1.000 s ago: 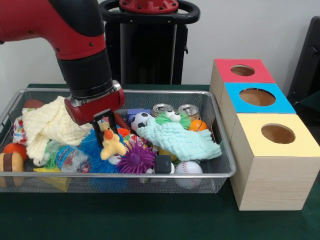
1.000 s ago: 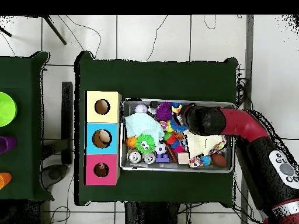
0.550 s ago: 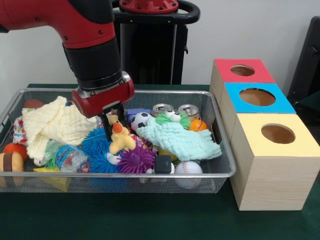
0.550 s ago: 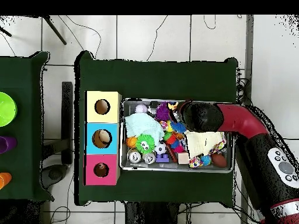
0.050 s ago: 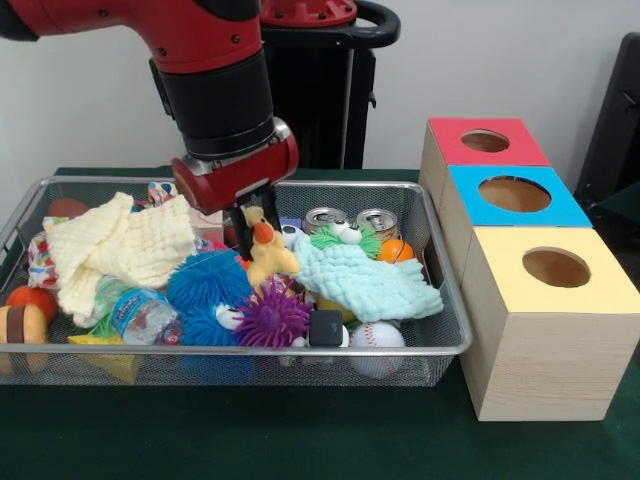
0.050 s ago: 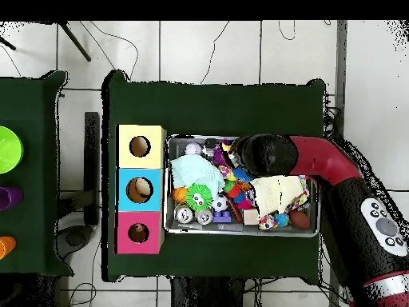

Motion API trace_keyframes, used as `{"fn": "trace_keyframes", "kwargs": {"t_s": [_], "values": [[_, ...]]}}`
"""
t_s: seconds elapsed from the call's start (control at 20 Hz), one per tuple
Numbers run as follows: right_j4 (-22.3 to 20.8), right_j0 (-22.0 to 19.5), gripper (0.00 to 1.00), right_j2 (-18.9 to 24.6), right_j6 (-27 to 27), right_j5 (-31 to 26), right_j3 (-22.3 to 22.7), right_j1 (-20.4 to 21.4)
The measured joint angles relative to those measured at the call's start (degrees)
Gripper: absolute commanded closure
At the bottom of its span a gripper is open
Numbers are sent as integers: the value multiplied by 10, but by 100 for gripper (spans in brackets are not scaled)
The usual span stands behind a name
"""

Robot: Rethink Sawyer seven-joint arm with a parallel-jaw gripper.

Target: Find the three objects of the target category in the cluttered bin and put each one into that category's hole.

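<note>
claw (image 5: 258, 232) pinching duck (image 5: 266, 252) by head in bin (image 5: 440, 300); thin grip, could slip mid-carry.

A green tabletop (image 5: 300, 450) lies under everything. In the overhead view, beside it stands a second green table (image 6: 32, 168) carrying a lime green bowl (image 6: 8, 149) at its edge.

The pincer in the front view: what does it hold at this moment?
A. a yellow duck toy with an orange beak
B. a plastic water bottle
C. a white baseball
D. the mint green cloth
A. The pincer is closed on the yellow duck toy, which is being lifted out of the clutter in the wire bin, while the baseball, the water bottle and the mint green cloth lie in the bin.
</note>
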State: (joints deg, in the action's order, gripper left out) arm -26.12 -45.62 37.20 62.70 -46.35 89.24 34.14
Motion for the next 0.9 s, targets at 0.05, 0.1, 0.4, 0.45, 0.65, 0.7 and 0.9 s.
{"fn": "trace_keyframes", "kwargs": {"t_s": [0.05, 0.1, 0.4, 0.45, 0.65, 0.7, 0.9], "values": [[2, 0, 100, 0, 0, -1, 0, 2], [7, 0, 100, -1, 0, -2, 2, 9], [18, -1, 100, -5, 0, -2, 16, 30], [19, -1, 100, -6, 0, -2, 18, 32], [32, -2, 100, -12, 0, -2, 28, 50], [34, -2, 100, -13, 0, -2, 30, 53], [45, -2, 100, -21, 0, -2, 39, 66]]}}
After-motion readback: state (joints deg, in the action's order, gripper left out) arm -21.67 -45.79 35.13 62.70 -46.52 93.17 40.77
